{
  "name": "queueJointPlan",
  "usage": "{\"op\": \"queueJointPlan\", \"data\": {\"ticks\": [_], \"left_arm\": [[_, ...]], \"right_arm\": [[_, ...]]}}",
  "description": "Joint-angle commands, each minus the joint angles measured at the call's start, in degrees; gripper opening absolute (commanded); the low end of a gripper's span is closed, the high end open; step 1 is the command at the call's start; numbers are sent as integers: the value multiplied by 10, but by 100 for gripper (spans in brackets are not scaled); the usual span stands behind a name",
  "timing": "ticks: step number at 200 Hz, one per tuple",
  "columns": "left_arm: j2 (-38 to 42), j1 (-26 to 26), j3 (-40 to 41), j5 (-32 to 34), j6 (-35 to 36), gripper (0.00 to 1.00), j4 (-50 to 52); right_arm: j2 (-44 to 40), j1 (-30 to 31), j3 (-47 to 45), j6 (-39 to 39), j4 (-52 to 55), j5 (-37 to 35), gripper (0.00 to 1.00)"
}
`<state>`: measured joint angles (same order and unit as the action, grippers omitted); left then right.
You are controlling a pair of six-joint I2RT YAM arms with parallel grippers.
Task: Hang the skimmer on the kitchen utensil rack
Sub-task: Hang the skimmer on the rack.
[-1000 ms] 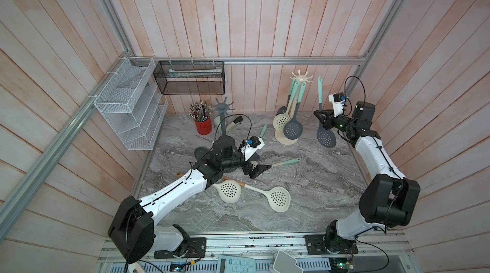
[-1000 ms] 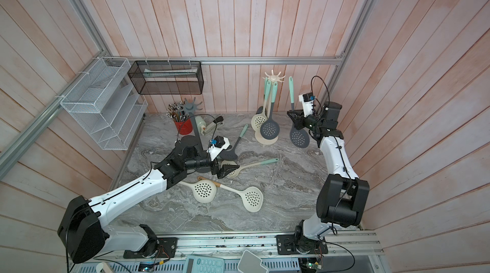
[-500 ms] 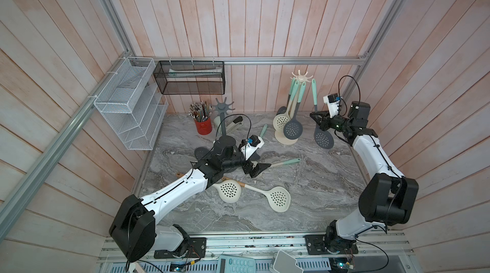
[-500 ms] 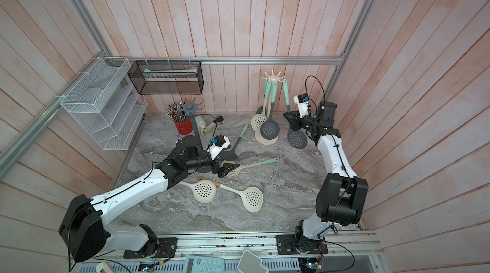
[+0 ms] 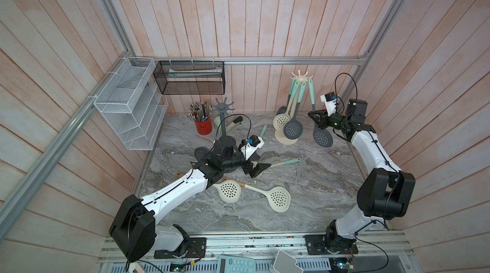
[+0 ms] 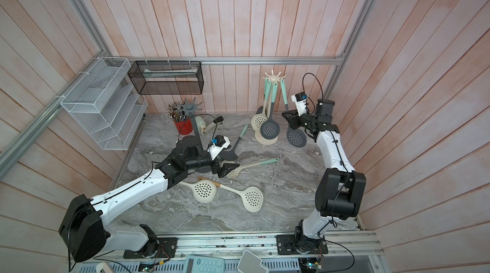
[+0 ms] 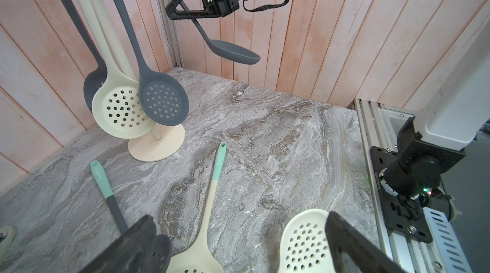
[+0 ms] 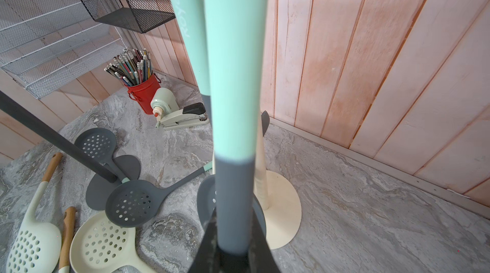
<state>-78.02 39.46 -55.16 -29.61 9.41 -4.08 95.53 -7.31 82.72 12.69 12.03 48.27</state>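
Right wrist: skimmer point(image 8: 234, 72) gripped at rack point(image 8: 282, 205).
Right fingers point(image 8: 261, 253) clamp its grey handle, bowl below them, mint end above, beside the rack; left fingers point(image 7: 352, 245) spread wide over the worktop point(image 7: 265, 139).

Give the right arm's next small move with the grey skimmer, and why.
Probably ease the grey skimmer over so its mint handle end catches a prong of the cream rack, jaws shut. The right gripper holds it head-down off the table, handle end beside the prongs, not visibly hooked.
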Motion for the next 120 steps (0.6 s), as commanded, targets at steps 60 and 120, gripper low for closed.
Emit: {"op": "queueJointPlan", "data": {"ticks": [60, 120], "left_arm": [[0, 3, -4, 1, -3, 100, -4], [9, 6, -11, 24, -16, 100, 11]], "right_arm": [[38, 12, 33, 10, 33, 15, 19], [-1, 12, 3, -46, -34, -17, 46]]}}
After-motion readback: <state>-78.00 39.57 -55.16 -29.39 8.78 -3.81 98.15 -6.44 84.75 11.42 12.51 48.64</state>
